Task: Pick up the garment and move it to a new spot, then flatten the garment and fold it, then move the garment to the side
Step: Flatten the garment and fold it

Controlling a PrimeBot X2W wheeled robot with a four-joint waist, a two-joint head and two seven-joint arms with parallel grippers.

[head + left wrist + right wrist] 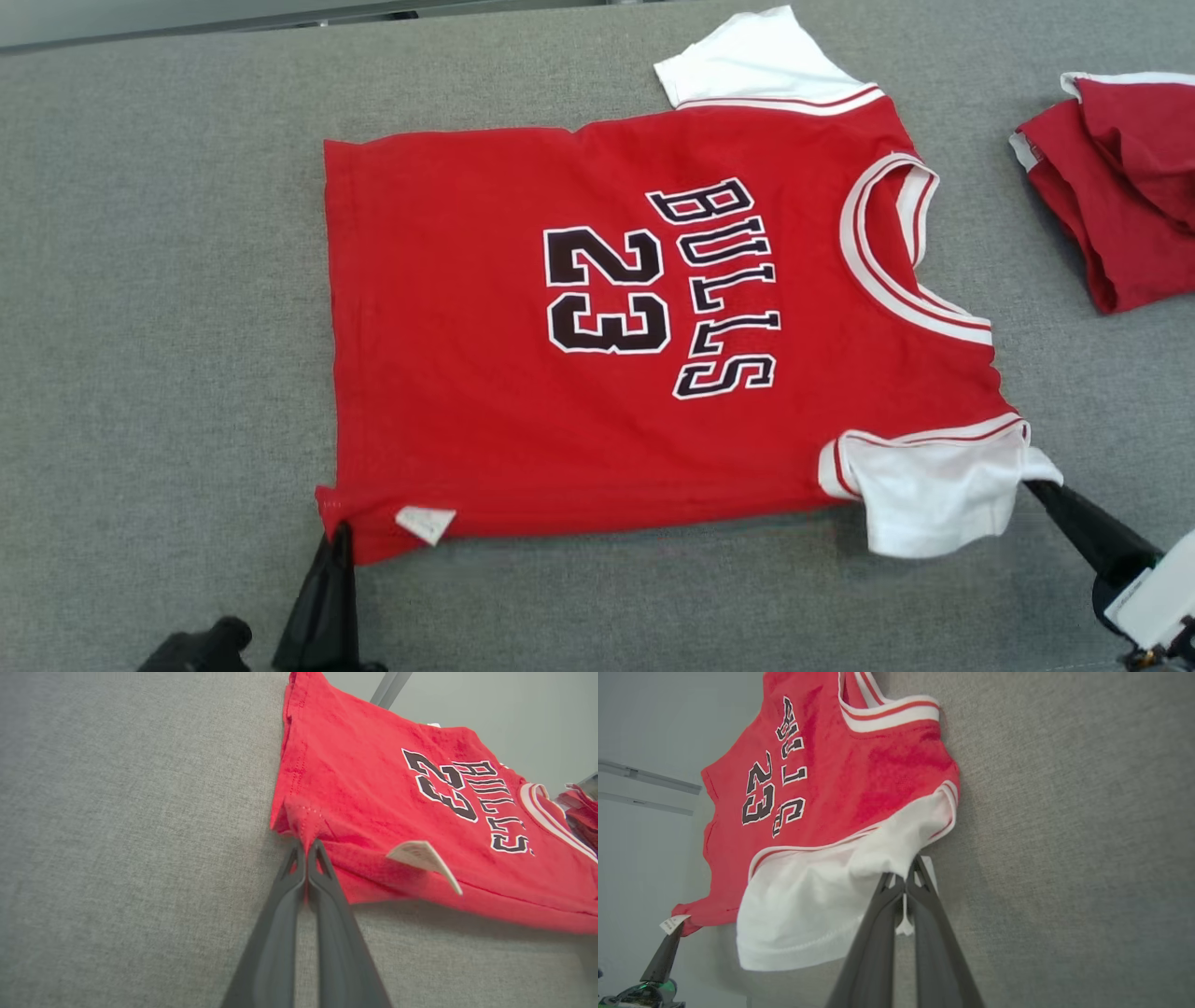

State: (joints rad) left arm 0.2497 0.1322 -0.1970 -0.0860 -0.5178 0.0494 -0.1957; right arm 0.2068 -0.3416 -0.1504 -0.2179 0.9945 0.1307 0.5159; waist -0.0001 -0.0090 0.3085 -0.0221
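Head view: the garment [597, 327], a red jersey lettered BULLS 23, is laid flat and face up mid-bench, collar toward the right. The bench [159, 327] is covered in grey fabric. The left gripper [341, 537] is clamped on the near hem corner, just beside a white care label [425, 523]. The right gripper [1034, 487] is clamped on the edge of the near white sleeve [934, 504]. A red bundle [1120, 187] is seen at the right edge, apart from the jersey.

Left wrist view: the fingers are pressed together, with the hem corner pinched at the tips and puckered up. The label is stuck out near them.

Right wrist view: the fingers are closed on the sleeve cuff, and a strip of white fabric is caught between them. The left gripper's tip is seen at the near hem corner by the label.
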